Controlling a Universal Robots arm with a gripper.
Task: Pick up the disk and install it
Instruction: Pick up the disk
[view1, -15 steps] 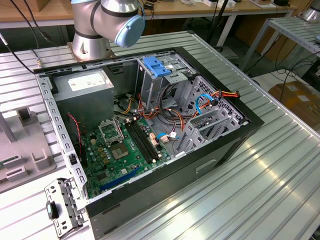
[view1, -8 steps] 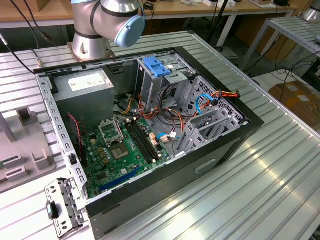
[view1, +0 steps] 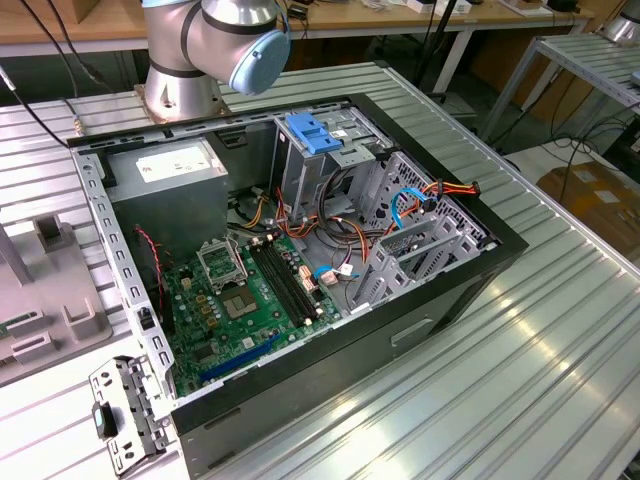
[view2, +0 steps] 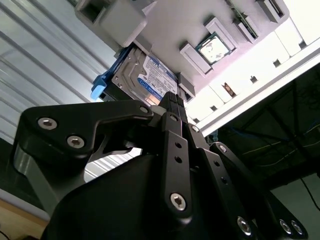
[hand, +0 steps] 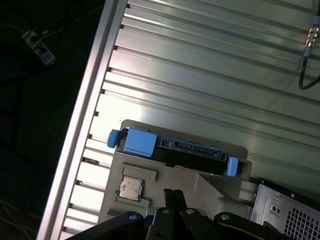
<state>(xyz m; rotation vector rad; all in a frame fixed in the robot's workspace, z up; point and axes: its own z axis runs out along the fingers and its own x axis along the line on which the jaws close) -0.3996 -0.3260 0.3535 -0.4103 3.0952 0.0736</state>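
The disk stands on edge in a slot of a grey holder; it has a dark metal body, a white label with a blue band, and blue side rails. In the first wrist view the disk shows edge-on, with a blue rail end on one side and another on the other. My gripper hangs a short way off the disk, not touching it, its black fingertips together and nothing between them. In the first wrist view my gripper points at the holder.
A processor chip lies in a pocket of the holder. In the exterior view the open computer case lies on the ribbed metal table, with a motherboard, power-supply box and a drive cage with a blue latch. The arm's base stands behind the case.
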